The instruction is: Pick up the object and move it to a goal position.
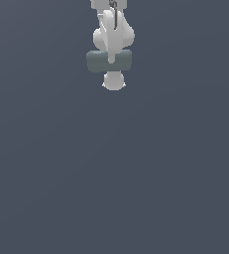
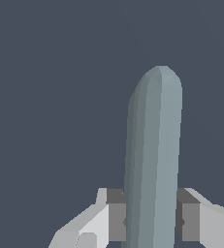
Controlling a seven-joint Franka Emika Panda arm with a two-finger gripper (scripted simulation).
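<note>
Jaws of the gripper [image 2: 151, 220] clamped on both flanks of the grey-green bar [image 2: 152, 155]. Best carried slowly, grip firm, bar kept level toward the goal.

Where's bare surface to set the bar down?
Everything below the arm in the exterior view is bare grey surface, out to both side edges. The only crowded spot is top centre, where the gripper is closed on the grey-green bar.

Plain grey-green bar [image 2: 152, 160], white gripper [image 2: 151, 220], dark grey pads [image 2: 116, 220]
</note>
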